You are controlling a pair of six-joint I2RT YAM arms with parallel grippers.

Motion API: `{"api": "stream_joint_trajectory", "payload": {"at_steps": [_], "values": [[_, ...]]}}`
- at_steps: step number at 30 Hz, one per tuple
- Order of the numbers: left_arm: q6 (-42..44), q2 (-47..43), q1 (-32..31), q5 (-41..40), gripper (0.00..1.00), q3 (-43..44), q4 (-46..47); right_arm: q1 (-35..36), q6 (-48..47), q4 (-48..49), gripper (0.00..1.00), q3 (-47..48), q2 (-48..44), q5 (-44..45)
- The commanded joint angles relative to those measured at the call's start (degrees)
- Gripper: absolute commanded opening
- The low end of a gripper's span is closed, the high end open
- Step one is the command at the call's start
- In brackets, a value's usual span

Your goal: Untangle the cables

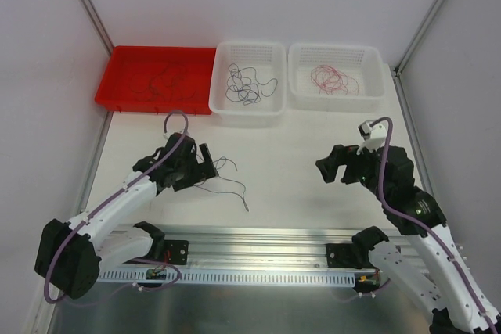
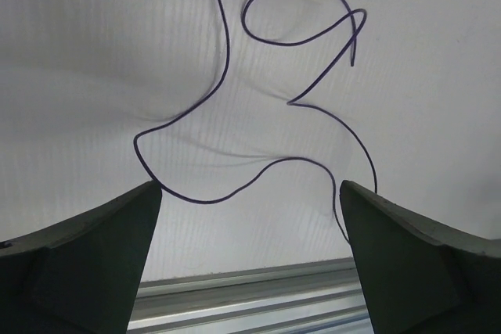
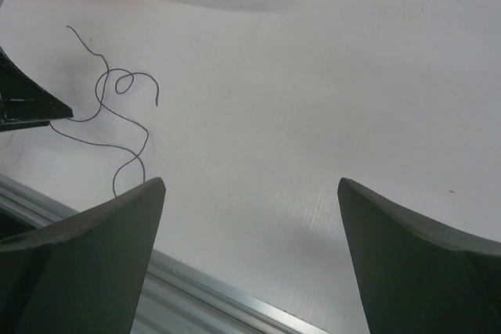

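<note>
One loose dark purple cable (image 1: 239, 188) lies curled on the white table just right of my left gripper (image 1: 211, 160). In the left wrist view the cable (image 2: 226, 52) loops ahead of and between the fingers of the left gripper (image 2: 250, 185), which is open and holds nothing. My right gripper (image 1: 324, 168) is open and empty over bare table to the right. In the right wrist view the right gripper (image 3: 250, 185) has the same cable (image 3: 145, 138) far to its left. A tangle of cables (image 1: 160, 84) lies in the red tray (image 1: 117, 87).
Two white baskets stand at the back. The middle basket (image 1: 250, 46) holds black cables (image 1: 246, 84). The right basket (image 1: 337, 48) holds red cables (image 1: 333, 80). An aluminium rail (image 1: 258, 236) runs along the near table edge. White walls enclose the sides.
</note>
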Motion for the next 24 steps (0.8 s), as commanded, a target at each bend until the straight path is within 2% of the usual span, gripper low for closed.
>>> {"api": "stream_joint_trajectory", "payload": {"at_steps": [1, 2, 10, 20, 24], "values": [[-15.86, -2.09, -5.39, -9.48, 0.99, -1.39, -4.38, 0.20, 1.05, -1.76, 0.97, -2.17, -3.91, 0.86], [-17.47, -1.74, -7.66, -10.83, 0.99, -1.13, -6.22, 0.28, 0.79, -1.76, 0.97, -2.87, -4.53, 0.77], [-29.33, 7.22, -14.19, -19.01, 0.99, 4.75, -8.17, 0.29, 0.70, -0.36, 0.97, -9.29, -9.54, -0.81], [-37.16, 20.84, -16.04, -25.61, 0.99, 11.87, -8.26, 0.20, -0.53, 0.26, 0.97, -11.85, -13.15, -0.19], [-39.36, 25.32, -16.12, -27.98, 0.96, 13.72, -8.26, 0.11, -0.36, 0.43, 0.97, -12.81, -14.47, -0.28]]}}
